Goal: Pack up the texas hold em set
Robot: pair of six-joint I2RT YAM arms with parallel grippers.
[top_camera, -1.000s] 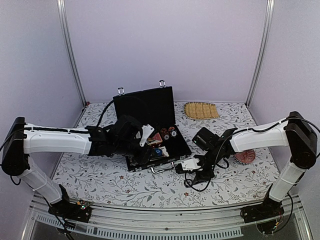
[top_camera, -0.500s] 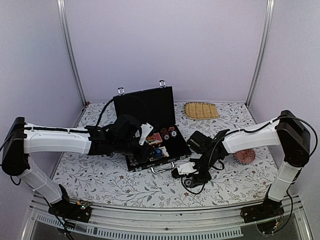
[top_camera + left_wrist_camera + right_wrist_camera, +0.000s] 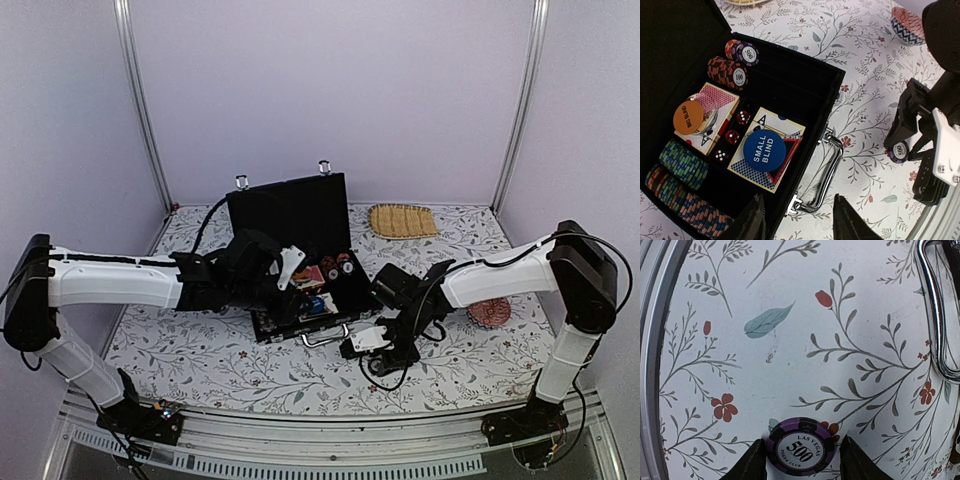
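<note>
The right gripper (image 3: 800,461) is hanging low over the flower-printed tabletop (image 3: 790,355), its fingers standing either side of a flat-lying round purple-and-black poker chip marked 500 (image 3: 801,446). I cannot tell whether they are pressing on it. The left gripper (image 3: 800,222) is holding its fingers apart, with nothing between them, over the front edge of the open black rectangular briefcase (image 3: 838,80), just beside its curved metal handle (image 3: 827,170). Beyond those fingertips, inside the case, a round blue disc (image 3: 764,148) and a round orange disc (image 3: 688,117) are lying on card decks (image 3: 771,120), small red dice (image 3: 732,136) are sitting between them, and striped chip rows (image 3: 682,197) are filling the slots alongside
</note>
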